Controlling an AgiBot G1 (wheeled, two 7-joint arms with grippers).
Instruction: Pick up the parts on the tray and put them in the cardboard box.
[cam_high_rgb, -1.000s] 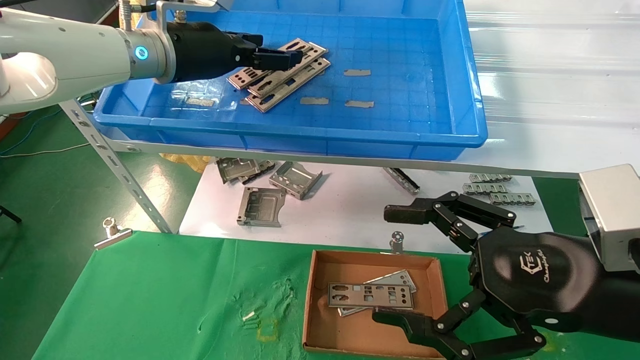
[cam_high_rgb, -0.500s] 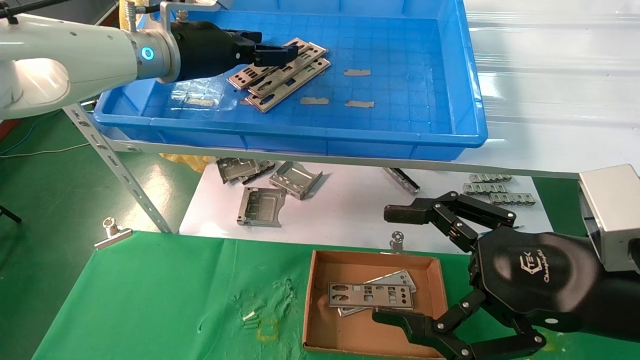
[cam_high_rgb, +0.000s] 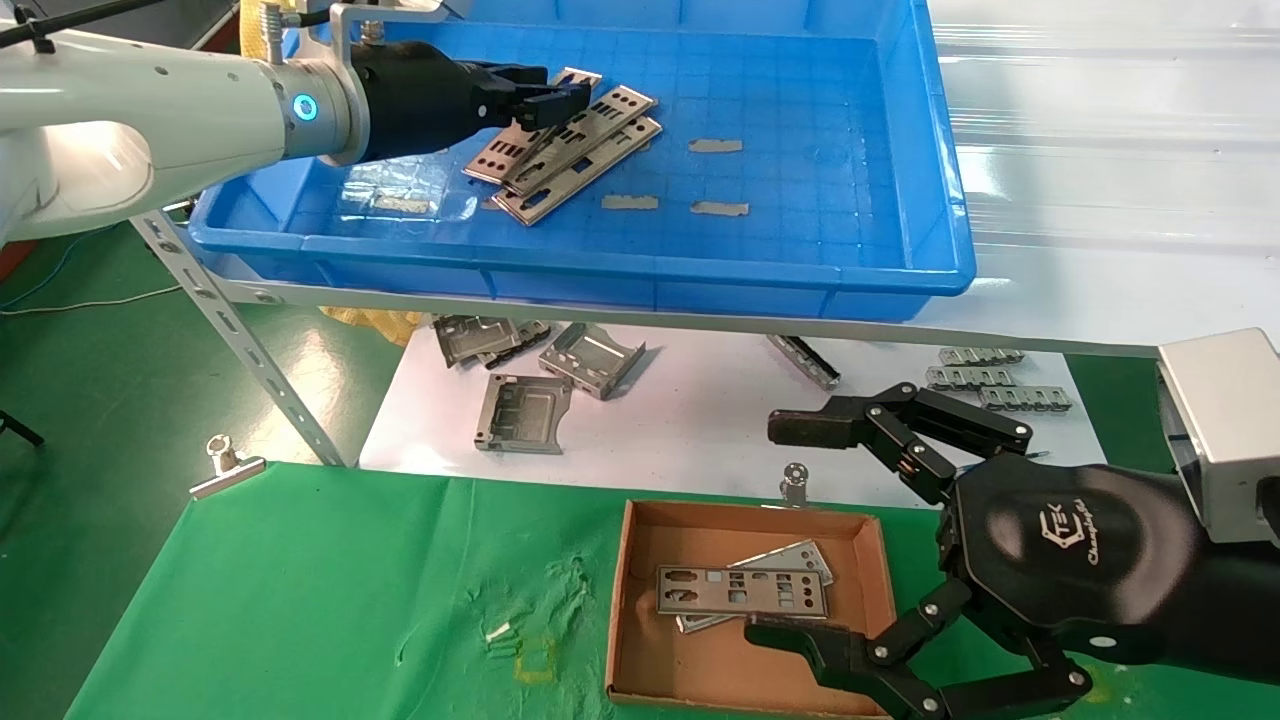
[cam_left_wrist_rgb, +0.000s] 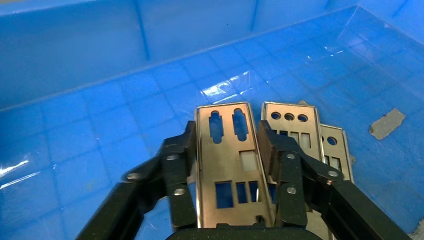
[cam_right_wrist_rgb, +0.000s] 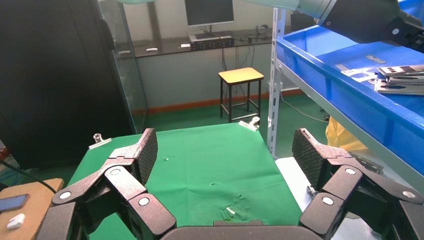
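The blue tray (cam_high_rgb: 640, 275) sits on the upper shelf. My left gripper (cam_high_rgb: 545, 100) reaches into it and is closing on the top grey plate (cam_high_rgb: 500, 155), with a finger at each of its long edges. In the left wrist view the plate (cam_left_wrist_rgb: 230, 165) fills the gap of the gripper (cam_left_wrist_rgb: 227, 145). Two more plates (cam_high_rgb: 590, 150) lie under and beside it, and they also show in the left wrist view (cam_left_wrist_rgb: 295, 125). The cardboard box (cam_high_rgb: 640, 640) on the green cloth holds two plates (cam_high_rgb: 740, 590). My right gripper (cam_high_rgb: 780, 530) hangs open and empty by the box's right side.
Folded brackets (cam_high_rgb: 590, 355) and toothed strips (cam_high_rgb: 990, 380) lie on the white sheet under the shelf. A slanted metal strut (cam_high_rgb: 240, 350) stands at the left. Binder clips (cam_high_rgb: 225, 465) (cam_high_rgb: 793, 485) pin the green cloth (cam_high_rgb: 300, 600). Grey tape pieces (cam_high_rgb: 715, 145) mark the tray floor.
My left gripper has partly closed on the top plate and moved a little. The right arm has not moved.
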